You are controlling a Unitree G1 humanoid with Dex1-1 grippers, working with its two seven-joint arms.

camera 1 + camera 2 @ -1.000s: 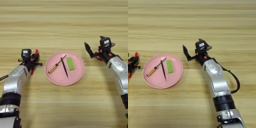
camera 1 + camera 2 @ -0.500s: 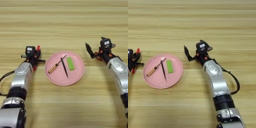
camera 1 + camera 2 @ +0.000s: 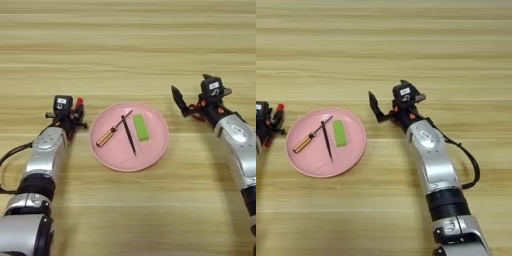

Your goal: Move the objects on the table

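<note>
Red-capped marker pen (image 3: 78, 103) being let go by left gripper (image 3: 70, 114), just left of pink plate (image 3: 155, 145), long axis pointing away up the table. Right gripper (image 3: 192, 100) spread wide, empty, right of plate, farther off.

A plate (image 3: 152, 150) lies at mid-frame on the table (image 3: 128, 45); on it, left to right, rest a screwdriver (image 3: 111, 134), a pen (image 3: 129, 136) and a block (image 3: 141, 127); the left hand (image 3: 70, 119) with a marker (image 3: 78, 104) sits just left of the plate; the right hand (image 3: 192, 102) sits to its right.
</note>
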